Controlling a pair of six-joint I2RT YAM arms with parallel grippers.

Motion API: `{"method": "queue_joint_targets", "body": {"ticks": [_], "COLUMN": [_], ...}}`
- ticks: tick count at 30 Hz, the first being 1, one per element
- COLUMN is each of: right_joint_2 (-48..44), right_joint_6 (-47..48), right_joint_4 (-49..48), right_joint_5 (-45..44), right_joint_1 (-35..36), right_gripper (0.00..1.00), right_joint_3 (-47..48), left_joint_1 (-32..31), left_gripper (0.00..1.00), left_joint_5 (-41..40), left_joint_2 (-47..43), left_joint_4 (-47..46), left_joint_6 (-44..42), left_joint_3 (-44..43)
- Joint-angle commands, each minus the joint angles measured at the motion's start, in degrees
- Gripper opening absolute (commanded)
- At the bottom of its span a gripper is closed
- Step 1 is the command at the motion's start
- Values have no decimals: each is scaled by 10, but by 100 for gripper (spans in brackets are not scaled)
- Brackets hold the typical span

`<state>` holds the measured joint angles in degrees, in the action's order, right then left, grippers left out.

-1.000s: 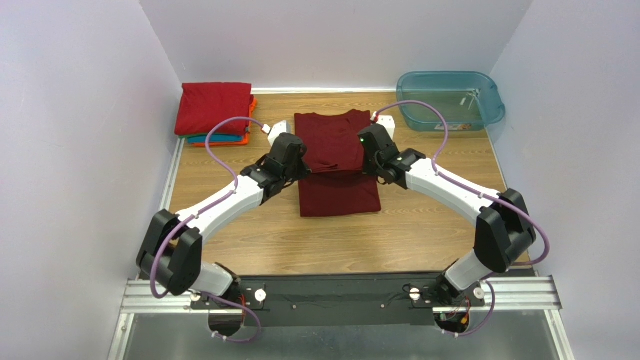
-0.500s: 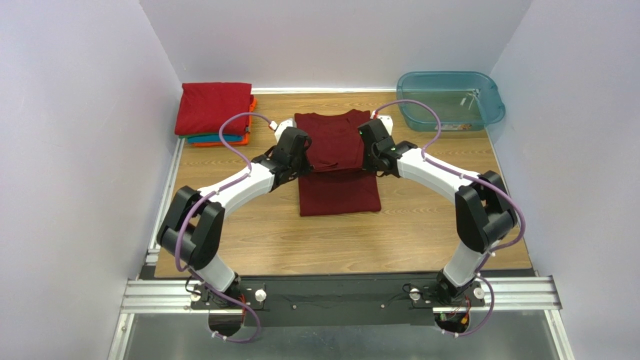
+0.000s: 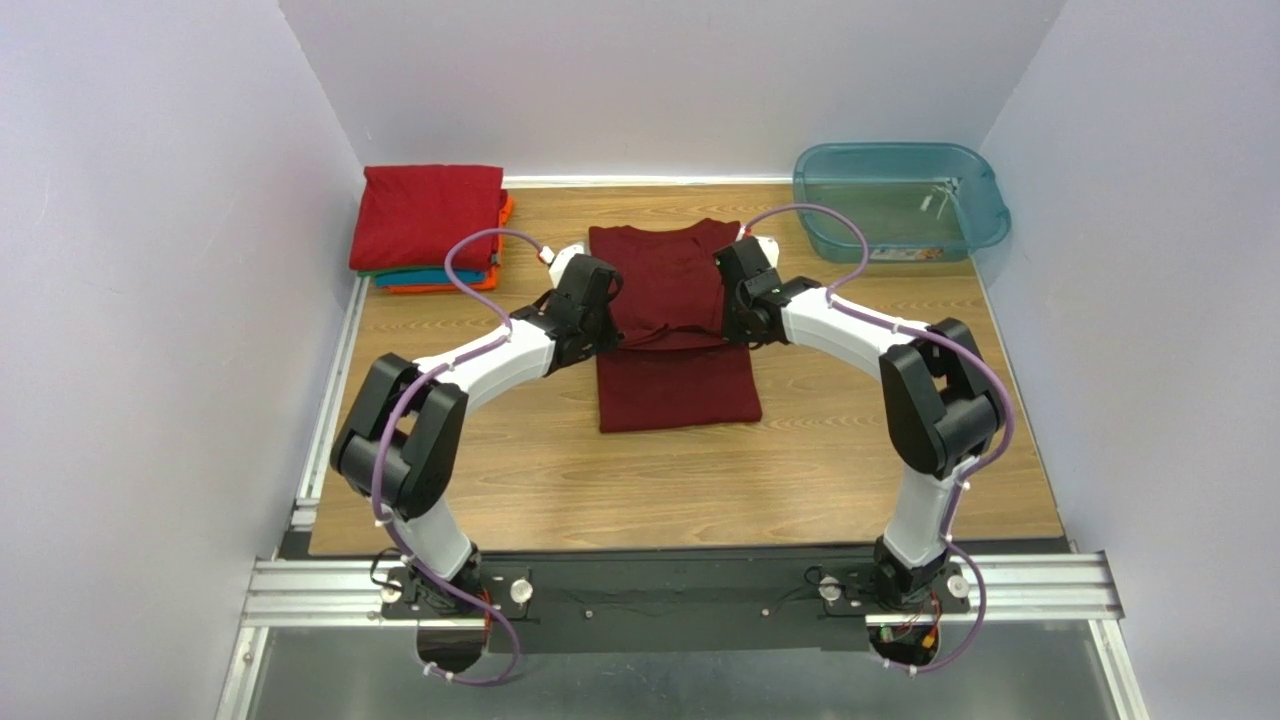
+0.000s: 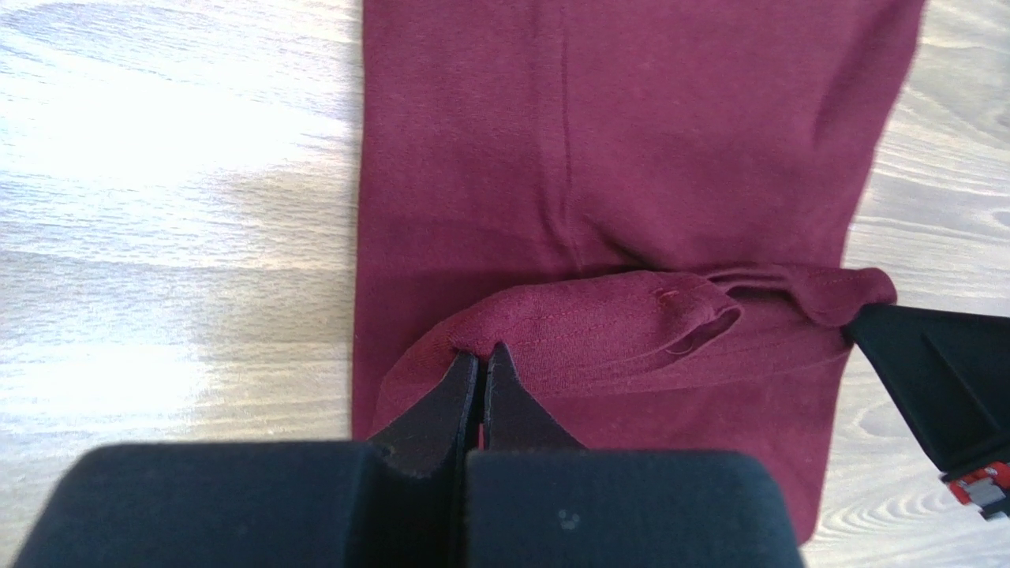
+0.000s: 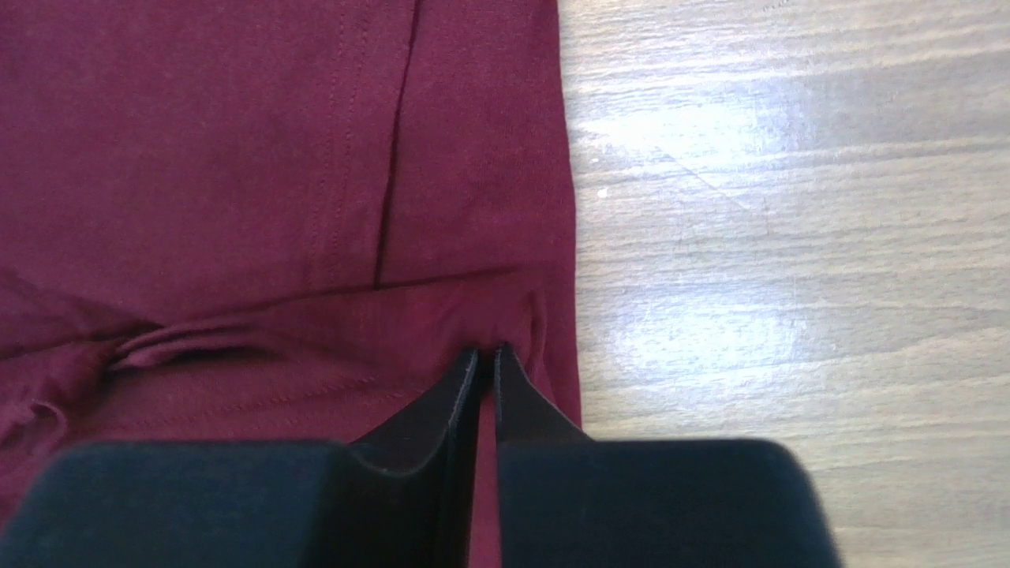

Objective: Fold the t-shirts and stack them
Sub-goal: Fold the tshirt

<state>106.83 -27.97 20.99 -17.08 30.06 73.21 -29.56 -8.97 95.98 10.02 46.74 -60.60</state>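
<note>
One table (image 3: 872, 450) carried it all: a maroon shirt (image 3: 676, 383) lying lengthwise in its middle, and a folded stack (image 3: 428, 225) well apart at the far left corner. Over the last second we saw both arms draw their elbows in and carry their hold a little toward the shirt's far end. We judged the crosswise fold under way, with nothing yet laid flat or stacked. The left gripper (image 4: 480, 355) was pressed together on cloth just inside the shirt's left edge. The right gripper (image 5: 486, 355) was likewise pinched on cloth just inside the right edge. Between them a raised ridge (image 4: 617, 326) of shirt ran across, sagging slightly. The flat layer lay beneath it and beyond both grippers. The rest trailed back toward the arms' bases.
</note>
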Motion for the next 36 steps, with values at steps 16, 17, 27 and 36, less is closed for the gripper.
{"method": "queue_joint_targets", "body": {"ticks": [16,17,27,36], "right_joint_2": [-108,-128,-120,4], "right_joint_6": [3,5,48,62], "right_joint_4": [-10,-13,-100,-123], "right_joint_5": [99,115,352,312], "right_joint_1": [-9,-9,-4,-5], "right_gripper": [100,100,100,100], "right_joint_3": [-37,-54,-120,-25], "left_joint_1": [7,7,7,7], "left_gripper": [98,98,98,98], "left_joint_5": [-26,-24,-29,-29], "left_joint_2": [-156,-187,-408,-441], "left_joint_4": [15,16,15,-20], "left_joint_6": [8,10,20,26], "left_joint_3": [64,76,238,282]}}
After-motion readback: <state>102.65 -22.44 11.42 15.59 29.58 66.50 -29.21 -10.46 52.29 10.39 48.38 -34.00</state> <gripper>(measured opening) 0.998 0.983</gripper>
